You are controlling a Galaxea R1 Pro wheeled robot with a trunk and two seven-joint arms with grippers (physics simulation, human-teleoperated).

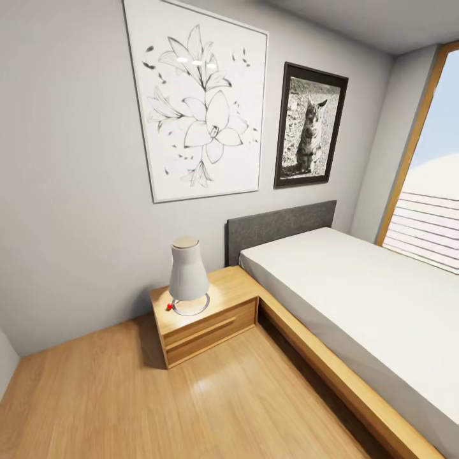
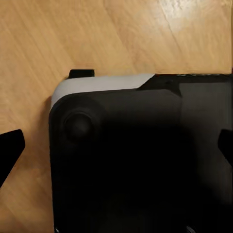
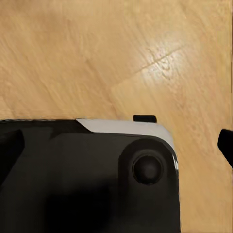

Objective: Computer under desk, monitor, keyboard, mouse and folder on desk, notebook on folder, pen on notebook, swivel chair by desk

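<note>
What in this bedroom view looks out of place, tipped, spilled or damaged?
Nothing stands out. The white vase-shaped lamp stands upright on the light wooden nightstand, both framed pictures hang straight, and the white mattress lies smooth. A tiny red item sits beside the lamp; too small to identify.

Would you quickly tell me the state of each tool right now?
Left tool: open, holding nothing, above the robot's base and the wooden floor.
Right tool: open, holding nothing, above the base too.
</note>
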